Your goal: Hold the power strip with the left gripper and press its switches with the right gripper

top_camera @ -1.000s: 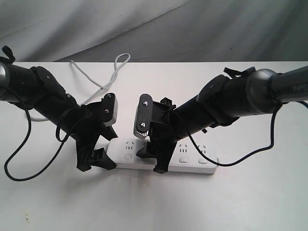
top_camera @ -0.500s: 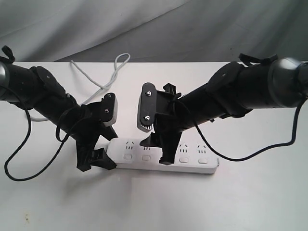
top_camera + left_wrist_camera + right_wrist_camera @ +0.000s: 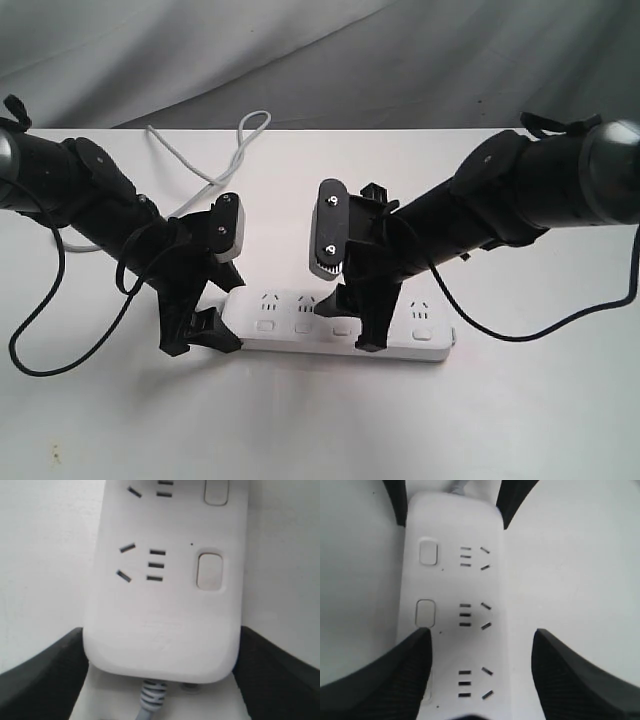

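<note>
The white power strip (image 3: 300, 320) lies flat on the table. My left gripper (image 3: 205, 335) is shut on its cord end, one black finger (image 3: 40, 675) against each long side of the power strip (image 3: 165, 605). My right gripper (image 3: 358, 322) is open, low over the middle of the strip. In the right wrist view one finger (image 3: 395, 680) stands over the switch row just past the second switch (image 3: 425, 613); the other finger (image 3: 580, 680) is off the strip's edge. Whether a switch is touched I cannot tell. Two switches (image 3: 265, 325) show beside the left gripper.
The grey cord (image 3: 215, 150) loops away towards the table's back edge. A loose black cable (image 3: 40, 330) hangs from the left arm, another (image 3: 560, 315) from the right arm. Bare white table (image 3: 320, 420) lies in front of the strip.
My right gripper has slid to the right along the strip, from near the second switch to near the third. The left gripper and the strip have not moved.
</note>
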